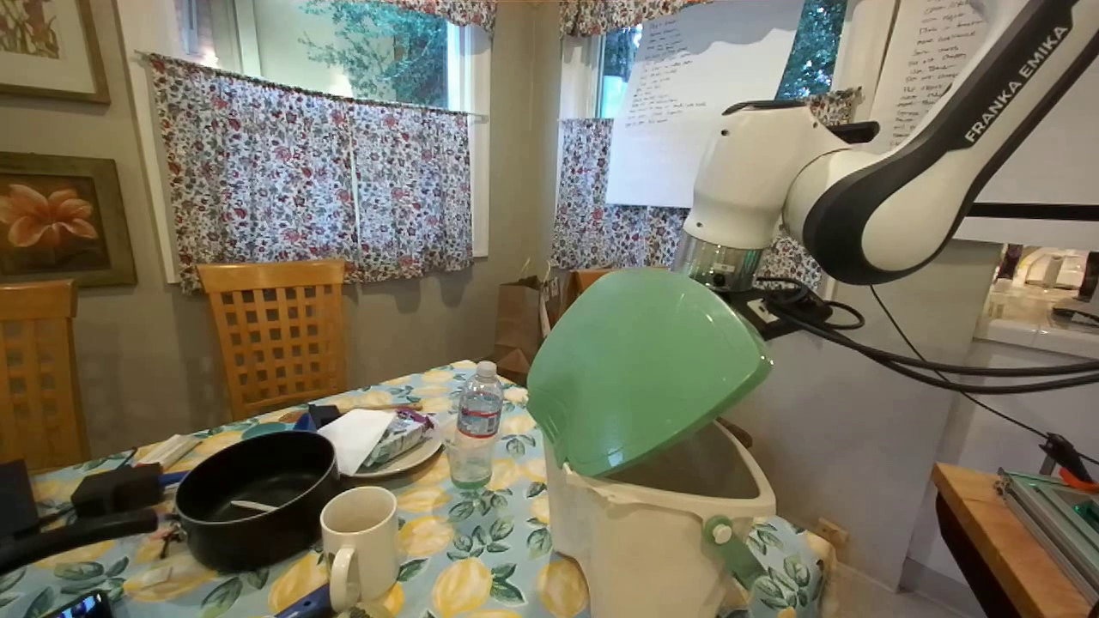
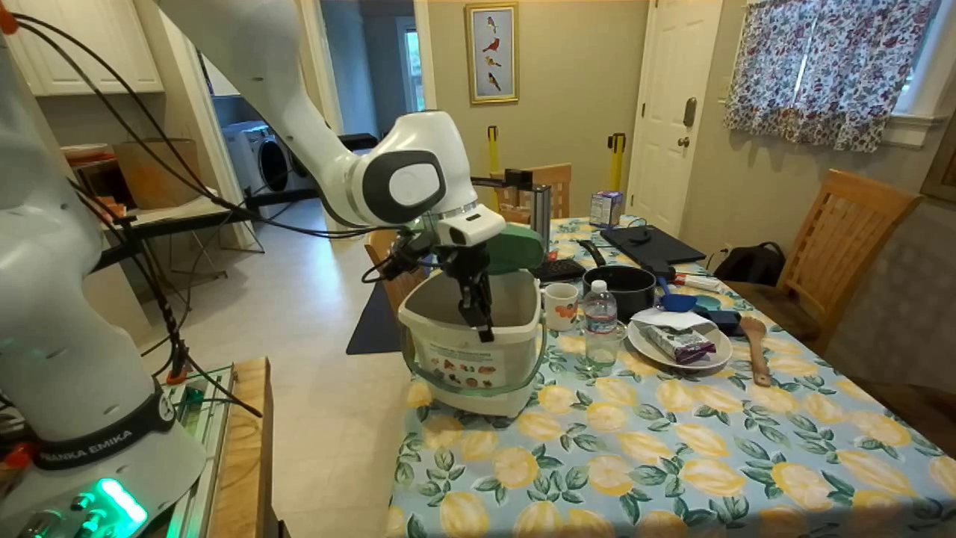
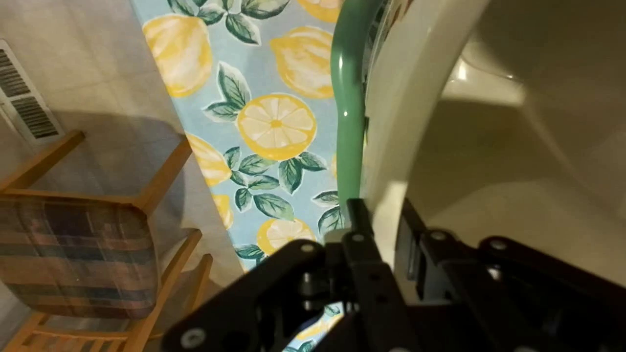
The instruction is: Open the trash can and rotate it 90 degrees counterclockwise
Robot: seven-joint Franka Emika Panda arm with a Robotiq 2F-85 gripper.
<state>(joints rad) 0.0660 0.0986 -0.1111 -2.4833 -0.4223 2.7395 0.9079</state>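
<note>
Trash can [image 2: 464, 360] below gripper [image 3: 384, 210], rim [image 3: 401, 122] clasped between fingers [image 3: 360, 220].

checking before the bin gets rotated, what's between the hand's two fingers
The cream-white rim of the trash can, in the wrist view; the green carry handle runs outside it.

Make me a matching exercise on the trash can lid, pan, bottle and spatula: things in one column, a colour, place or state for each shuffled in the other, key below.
1. trash can lid
2. pan
3. bottle
4. spatula

A. black and round
B. wooden, beside the plate
C. green, tilted open
D. clear, upright, with its cap on

Pairs: 1-C, 2-A, 3-D, 4-B
</note>
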